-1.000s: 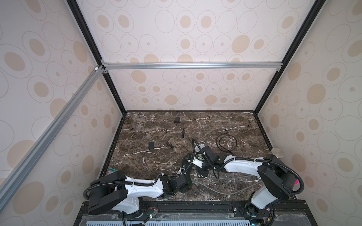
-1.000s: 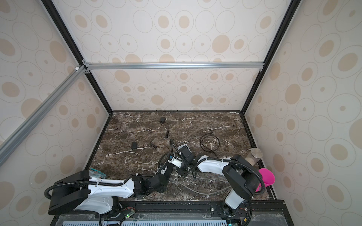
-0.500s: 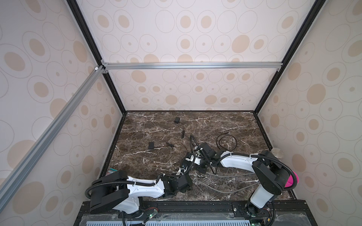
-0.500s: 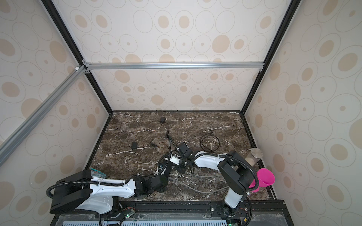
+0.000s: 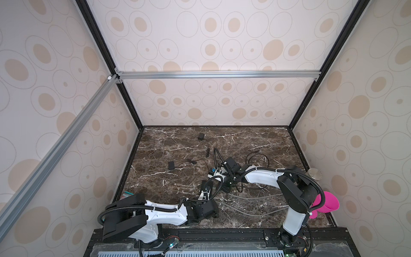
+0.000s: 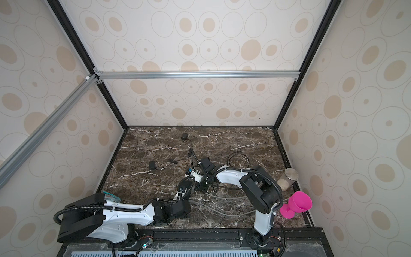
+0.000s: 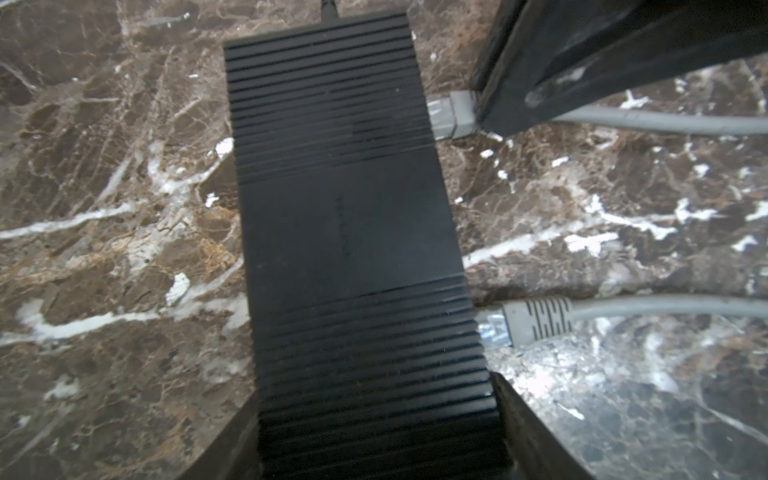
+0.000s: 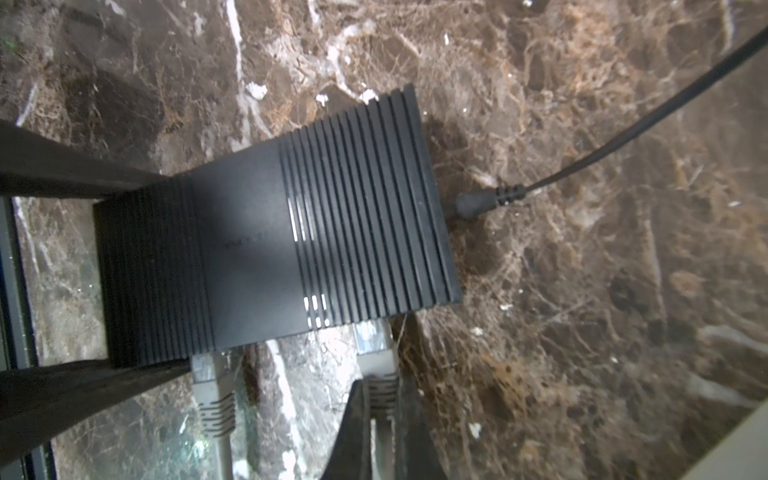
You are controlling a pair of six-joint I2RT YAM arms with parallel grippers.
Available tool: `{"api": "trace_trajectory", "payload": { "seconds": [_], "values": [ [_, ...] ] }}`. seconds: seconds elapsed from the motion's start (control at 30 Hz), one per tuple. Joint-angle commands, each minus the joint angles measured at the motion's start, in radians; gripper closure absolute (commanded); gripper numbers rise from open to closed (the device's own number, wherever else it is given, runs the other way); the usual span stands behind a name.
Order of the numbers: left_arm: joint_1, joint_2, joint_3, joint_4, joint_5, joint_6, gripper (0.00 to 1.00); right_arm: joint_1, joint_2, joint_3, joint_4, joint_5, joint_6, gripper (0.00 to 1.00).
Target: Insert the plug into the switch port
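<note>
At the right claw's [image 8: 382,401] tips: plug [image 8: 376,359] nosed up to the switch [image 8: 270,232].
The right claw is pinched narrow on the plug's grey boot, with the clear head poking out ahead and touching the switch's port side; seated or not, I can't tell. Good hold, I'd say: the boot is firm, the clear head and latch look brittle, and the stiff cable behind will likely tug sideways. The switch looks light and apt to skate on slick marble [image 8: 582,332], so the left claw [image 7: 374,390] clamps its end across the width. It's tight beside the right claw: a second plug [image 8: 210,374] sits toward the left claw. On the opposite side lies a power lead [image 8: 582,166], then open floor for backing off.
</note>
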Motion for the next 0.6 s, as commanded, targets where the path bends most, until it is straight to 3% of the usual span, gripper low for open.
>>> {"api": "trace_trajectory", "payload": {
  "seconds": [0.0, 0.07, 0.17, 0.27, 0.43, 0.57],
  "values": [
    [-0.108, 0.085, -0.046, -0.106, 0.431, 0.21, 0.65, 0.048, -0.051, 0.085, 0.429, 0.153, 0.033, 0.98],
    [-0.117, 0.087, -0.043, -0.102, 0.428, 0.212, 0.65, 0.042, -0.091, 0.024, 0.482, 0.186, 0.016, 0.98],
    [-0.125, 0.1, -0.033, -0.102, 0.43, 0.222, 0.65, 0.038, -0.119, -0.011, 0.513, 0.006, -0.021, 0.98],
    [-0.125, 0.114, -0.023, -0.113, 0.415, 0.217, 0.62, 0.04, -0.105, 0.028, 0.414, -0.09, -0.018, 1.0],
    [-0.119, 0.046, -0.038, -0.151, 0.35, 0.168, 0.5, 0.047, -0.153, -0.065, 0.417, -0.044, -0.003, 1.0],
    [-0.089, 0.006, -0.036, -0.179, 0.319, 0.169, 0.46, 0.049, -0.213, -0.16, 0.395, 0.003, 0.008, 1.0]
  ]
}}
